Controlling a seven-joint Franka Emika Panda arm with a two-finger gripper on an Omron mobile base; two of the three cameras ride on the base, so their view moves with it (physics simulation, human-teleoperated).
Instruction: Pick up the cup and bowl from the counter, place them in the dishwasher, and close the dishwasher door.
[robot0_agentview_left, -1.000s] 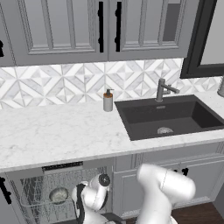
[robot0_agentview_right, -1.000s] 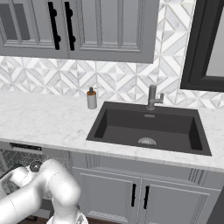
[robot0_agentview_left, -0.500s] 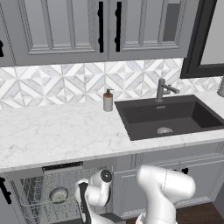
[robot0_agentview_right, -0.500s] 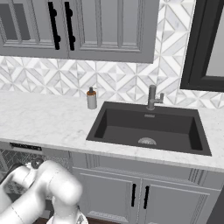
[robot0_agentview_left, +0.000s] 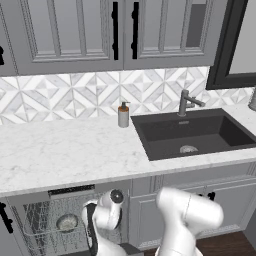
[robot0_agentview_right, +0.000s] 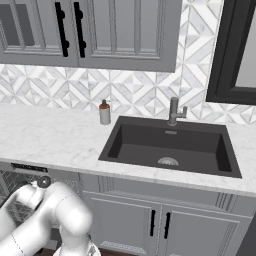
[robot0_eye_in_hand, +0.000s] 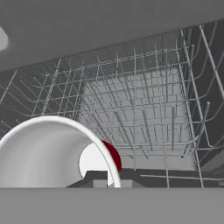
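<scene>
White bowl (robot0_eye_in_hand: 113, 158) in shut gripper (robot0_eye_in_hand: 107, 183), before dishwasher (robot0_eye_in_hand: 140, 109) racks.

Grey upper cabinets (robot0_agentview_left: 75, 30), geometric tile backsplash (robot0_agentview_right: 135, 95), possibly dark-framed window (robot0_agentview_right: 240, 55).

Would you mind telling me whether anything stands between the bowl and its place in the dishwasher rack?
Nothing visible blocks it. The gripper is shut on the bowl at its rim, in front of the dishwasher rack. The red cup sits just behind the bowl, close enough to bump.
</scene>
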